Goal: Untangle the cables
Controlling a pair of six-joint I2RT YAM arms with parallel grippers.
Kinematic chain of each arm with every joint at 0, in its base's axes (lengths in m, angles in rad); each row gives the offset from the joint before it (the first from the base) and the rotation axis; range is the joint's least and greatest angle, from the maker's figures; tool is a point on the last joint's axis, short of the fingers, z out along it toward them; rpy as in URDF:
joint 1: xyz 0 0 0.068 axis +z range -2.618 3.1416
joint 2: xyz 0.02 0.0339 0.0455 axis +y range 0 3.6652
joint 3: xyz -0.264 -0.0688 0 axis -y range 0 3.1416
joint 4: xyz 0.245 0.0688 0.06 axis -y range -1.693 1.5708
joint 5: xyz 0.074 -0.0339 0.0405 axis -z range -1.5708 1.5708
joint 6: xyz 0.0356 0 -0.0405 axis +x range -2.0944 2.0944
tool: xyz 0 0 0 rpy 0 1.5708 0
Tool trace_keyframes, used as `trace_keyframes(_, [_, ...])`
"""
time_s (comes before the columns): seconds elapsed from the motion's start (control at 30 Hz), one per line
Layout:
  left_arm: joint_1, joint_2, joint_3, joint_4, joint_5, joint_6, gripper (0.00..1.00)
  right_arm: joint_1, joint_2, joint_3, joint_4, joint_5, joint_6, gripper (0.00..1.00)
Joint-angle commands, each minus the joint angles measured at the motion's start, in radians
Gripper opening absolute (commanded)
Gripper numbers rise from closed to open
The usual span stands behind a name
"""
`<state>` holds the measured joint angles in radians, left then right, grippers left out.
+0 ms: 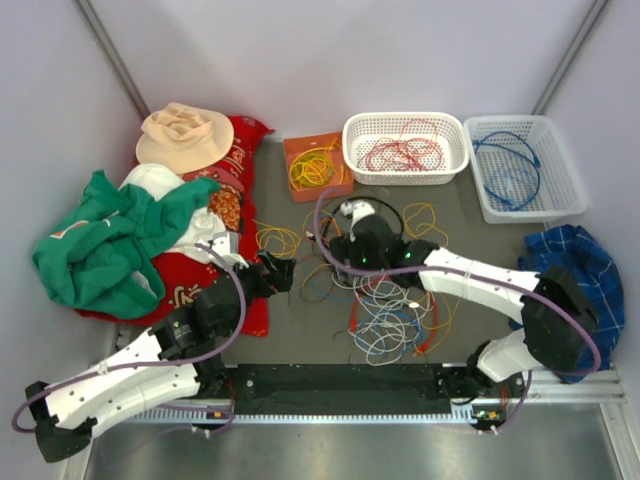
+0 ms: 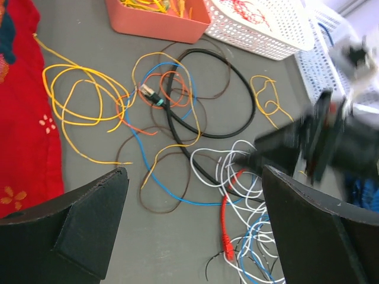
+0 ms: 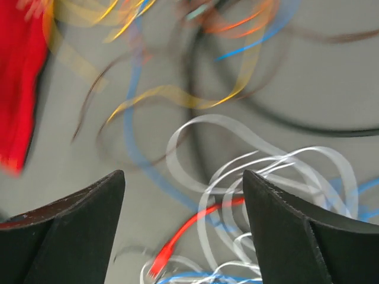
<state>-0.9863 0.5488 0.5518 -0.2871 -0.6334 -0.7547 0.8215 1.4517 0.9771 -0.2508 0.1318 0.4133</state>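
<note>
On the grey table (image 1: pixel 300 345) the biggest mass is the heap of clothes (image 1: pixel 100 245) at nine o'clock. Next come the basket of red wires (image 1: pixel 404 117) at twelve, the basket of blue wires (image 1: pixel 530 212) at two, and the orange tray (image 1: pixel 298 150) at eleven. The unsorted cables (image 1: pixel 385 315) sprawl at the centre, running from about ten o'clock down to six. Both claws hang over that knot. The left claw (image 1: pixel 278 272) is at its nine o'clock edge, fingers spread wide with nothing between them. The right claw (image 1: pixel 340 245) is over its middle, likewise spread and empty, though its own view is smeared. The chief risk, I judge, is a pinch that takes several strands at once. The thick black cable (image 2: pixel 237 89) loops through blue and brown wires and the yellow wires (image 2: pixel 77 100), and white strands lie across the red lead (image 2: pixel 224 228), so lifting one could drag or tighten the whole knot. The claws are near each other and could collide. The yellow wires, just beside the red cloth (image 2: pixel 23 118), could snag it.
</note>
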Motion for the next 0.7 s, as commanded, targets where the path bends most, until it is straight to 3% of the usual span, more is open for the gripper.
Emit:
trace_keyframes(0.0, [0.001,0.016,0.028,-0.024,-0.034,-0.023,0.98,0.143,-0.1,-0.078,0.083,0.0,-0.077,0.78])
trace_keyframes(0.13, [0.003,0.03,0.023,-0.035,-0.031,-0.052,0.98,0.231,-0.123,-0.144,0.13,-0.011,-0.123,0.74])
trace_keyframes(0.37, [0.003,0.022,0.013,-0.058,-0.019,-0.092,0.98,0.238,-0.076,-0.172,0.153,0.087,-0.137,0.71])
trace_keyframes(0.67, [0.001,0.007,0.02,-0.087,-0.015,-0.109,0.98,0.237,0.133,-0.101,0.166,0.112,-0.163,0.67])
